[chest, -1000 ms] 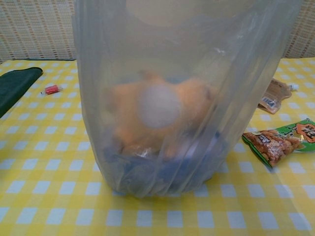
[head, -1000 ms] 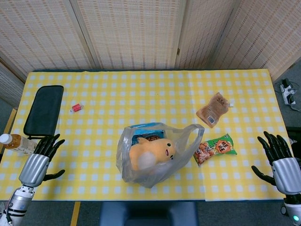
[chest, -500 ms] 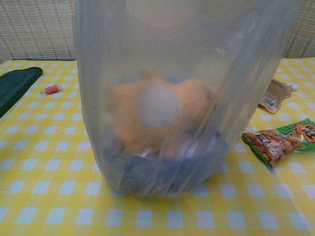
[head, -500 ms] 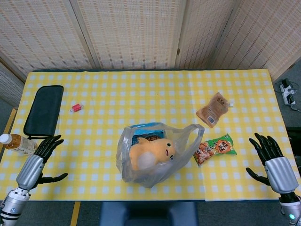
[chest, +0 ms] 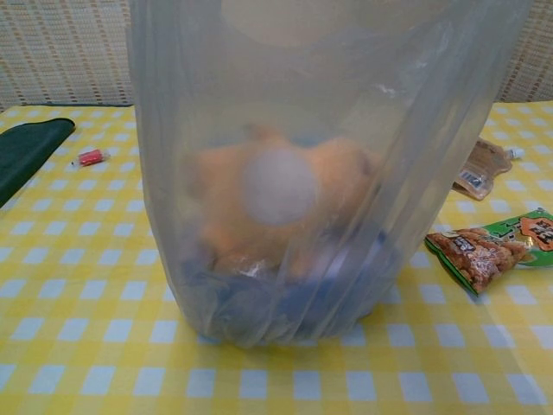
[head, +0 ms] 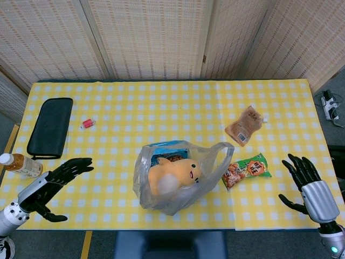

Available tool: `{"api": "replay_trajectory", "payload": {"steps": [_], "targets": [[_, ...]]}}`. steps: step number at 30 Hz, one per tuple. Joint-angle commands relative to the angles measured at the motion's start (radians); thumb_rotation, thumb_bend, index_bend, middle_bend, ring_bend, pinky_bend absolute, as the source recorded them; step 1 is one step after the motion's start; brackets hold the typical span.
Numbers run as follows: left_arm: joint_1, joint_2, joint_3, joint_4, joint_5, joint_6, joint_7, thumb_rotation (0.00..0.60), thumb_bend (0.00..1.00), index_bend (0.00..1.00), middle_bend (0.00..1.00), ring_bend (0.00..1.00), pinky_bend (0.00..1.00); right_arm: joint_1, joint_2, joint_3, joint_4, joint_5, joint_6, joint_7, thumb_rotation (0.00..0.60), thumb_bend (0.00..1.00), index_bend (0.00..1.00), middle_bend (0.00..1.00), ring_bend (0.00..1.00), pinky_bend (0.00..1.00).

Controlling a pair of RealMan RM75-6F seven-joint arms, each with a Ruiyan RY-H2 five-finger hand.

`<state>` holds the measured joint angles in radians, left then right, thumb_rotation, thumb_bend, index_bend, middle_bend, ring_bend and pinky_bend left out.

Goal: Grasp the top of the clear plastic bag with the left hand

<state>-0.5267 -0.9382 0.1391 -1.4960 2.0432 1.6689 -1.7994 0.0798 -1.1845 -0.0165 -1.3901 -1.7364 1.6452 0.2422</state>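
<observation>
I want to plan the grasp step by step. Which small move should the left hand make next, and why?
Probably carry the left hand rightward toward the top of the clear plastic bag. The hand is open with fingers spread, near the table's front left edge, well apart from the bag, and holds nothing. The bag's loose handle stands at its upper right.

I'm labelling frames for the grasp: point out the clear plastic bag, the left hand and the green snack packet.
clear plastic bag [head: 161, 200]: head view, lower front wall.
left hand [head: 54, 182]: head view, palm.
green snack packet [head: 253, 166]: head view, middle of its printed face.
</observation>
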Motion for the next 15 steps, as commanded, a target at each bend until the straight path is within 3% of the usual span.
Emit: {"api": "replay_trajectory", "payload": {"steps": [1,15], "targets": [[-0.08,0.079,0.036,-0.062,0.05,-0.011,0.011,0.6,0.11,0.07,0.08,0.02,0.13,-0.001,0.0,0.0,0.0,0.001,0.001,-0.001,0.6,0.24,0.0,0.0,0.0,0.0],[-0.185,0.047,0.055,-0.155,0.033,-0.118,0.01,0.6,0.11,0.12,0.08,0.03,0.15,-0.002,0.015,-0.01,-0.003,-0.02,0.015,0.012,0.6,0.24,0.0,0.0,0.0,0.0]]}}
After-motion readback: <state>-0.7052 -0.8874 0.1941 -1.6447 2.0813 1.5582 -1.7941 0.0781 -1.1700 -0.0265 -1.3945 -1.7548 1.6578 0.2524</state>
